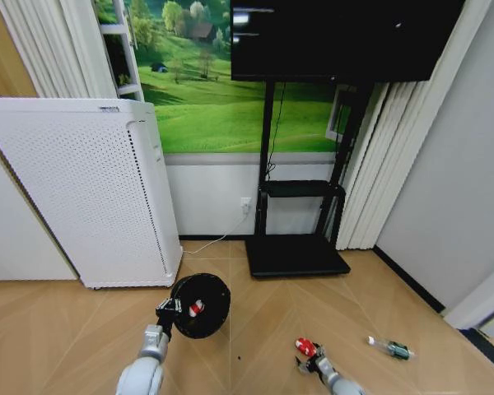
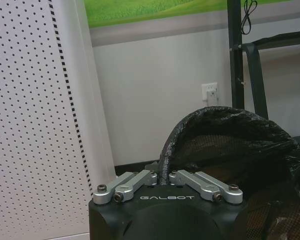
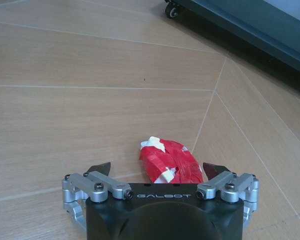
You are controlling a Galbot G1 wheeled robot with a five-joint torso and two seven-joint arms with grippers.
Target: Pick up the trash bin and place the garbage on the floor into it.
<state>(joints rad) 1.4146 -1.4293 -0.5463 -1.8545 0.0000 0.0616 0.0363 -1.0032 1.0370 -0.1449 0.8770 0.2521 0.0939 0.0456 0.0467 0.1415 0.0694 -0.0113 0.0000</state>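
Left gripper (image 1: 170, 311) pinching the rim of the black bin (image 1: 201, 305), holding it above the floor (image 1: 66, 329). Right gripper (image 3: 160, 172) hovering spread open around the red wrapper (image 3: 170, 162), bottle (image 1: 392, 349) lying nearby.

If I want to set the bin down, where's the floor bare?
Bare floor lies left of the trash bin, before the white appliance, and between bin and red wrapper. Right side is crowded: right gripper open around the wrapper, bottle beyond. Left gripper grips the bin's rim.
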